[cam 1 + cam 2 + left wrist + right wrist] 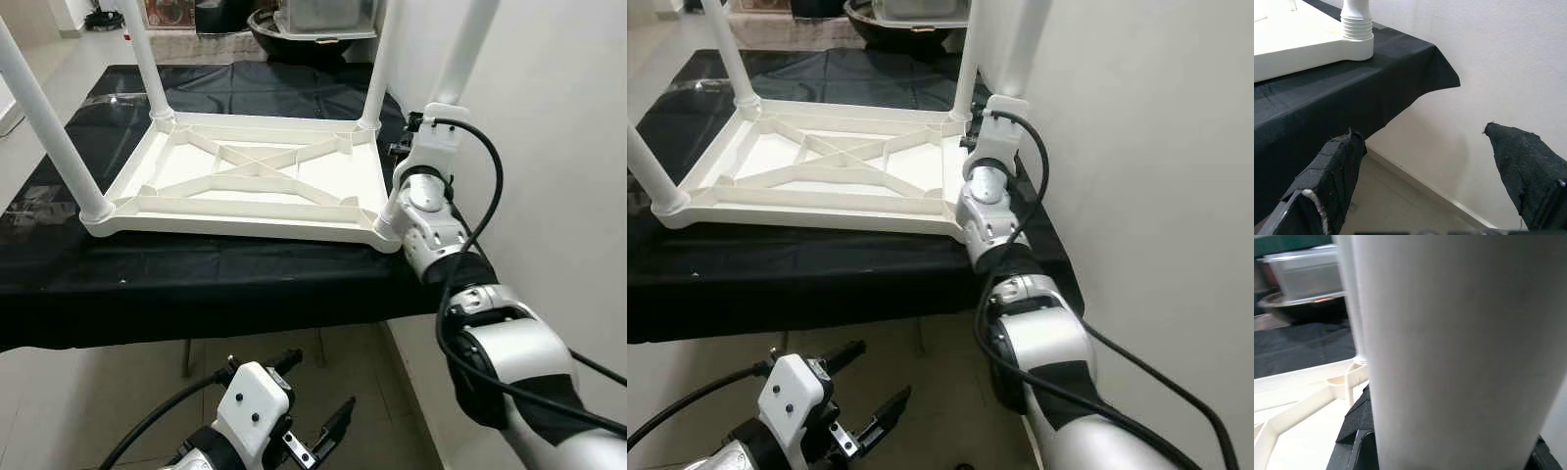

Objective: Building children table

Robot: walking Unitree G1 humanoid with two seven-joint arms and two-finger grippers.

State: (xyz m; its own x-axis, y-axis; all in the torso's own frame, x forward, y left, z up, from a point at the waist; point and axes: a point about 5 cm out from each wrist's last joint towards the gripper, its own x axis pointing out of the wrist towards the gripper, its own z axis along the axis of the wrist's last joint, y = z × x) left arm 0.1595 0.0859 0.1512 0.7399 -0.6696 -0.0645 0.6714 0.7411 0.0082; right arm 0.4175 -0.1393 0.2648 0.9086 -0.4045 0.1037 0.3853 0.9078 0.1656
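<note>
We see a black cloth (196, 279) covering a work table. On it lies the white children table (245, 186), upside down, with its ribbed underside facing up and its white legs standing up from the corners. At the near right corner, the right gripper (1359, 431) is at the table leg (460, 59); we see a black finger on each side of this leg, which is between the jaws. The left gripper (1435, 176) is in front of the table edge, fingers spread wide, holding nothing.
</note>
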